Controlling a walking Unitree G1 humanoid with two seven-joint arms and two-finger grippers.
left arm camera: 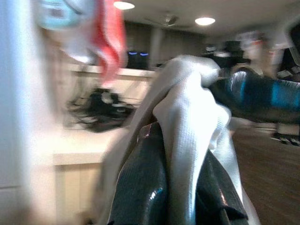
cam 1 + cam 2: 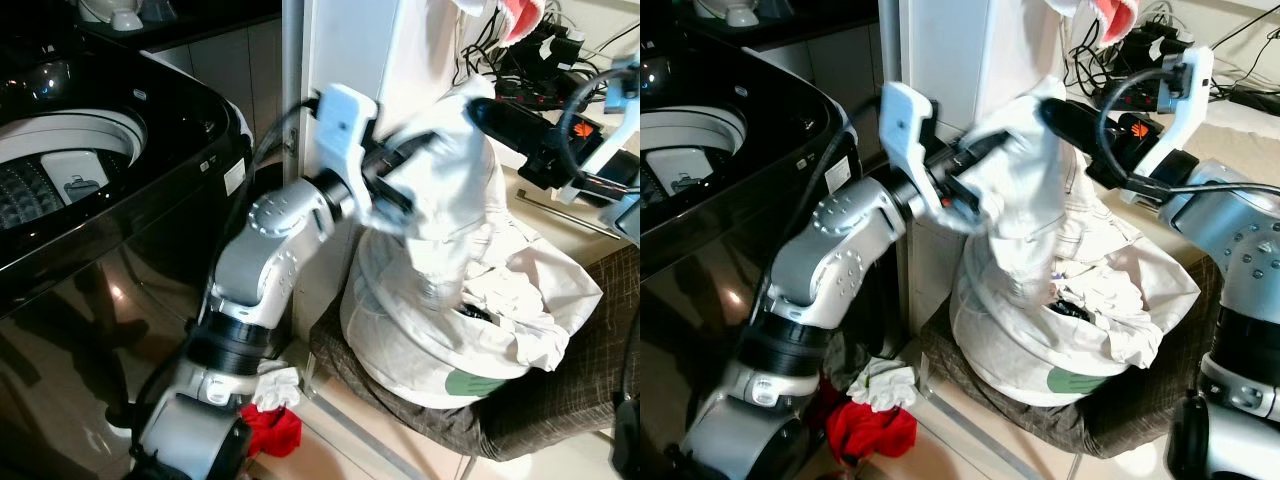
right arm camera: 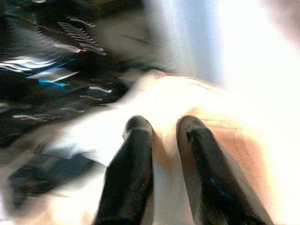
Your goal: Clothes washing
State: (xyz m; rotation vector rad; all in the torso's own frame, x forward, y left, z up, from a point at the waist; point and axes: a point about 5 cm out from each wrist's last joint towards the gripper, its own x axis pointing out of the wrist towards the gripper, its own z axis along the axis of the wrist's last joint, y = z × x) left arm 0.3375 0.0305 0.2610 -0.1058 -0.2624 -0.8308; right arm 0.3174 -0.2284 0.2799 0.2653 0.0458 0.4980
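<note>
While the washer drum point(image 2: 60, 180) is seen without laundry, the white garment point(image 2: 1040, 230) is held pinched above the chair point(image 2: 560, 400) by left gripper point(image 1: 180, 154) and right gripper point(image 3: 164, 140); loading remains.

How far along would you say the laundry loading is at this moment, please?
Done: the washer lid is open. In hand: both grippers, left and right, lift a white garment from the pile on the seat. Left: that pile, and the red cloth on the floor.
</note>
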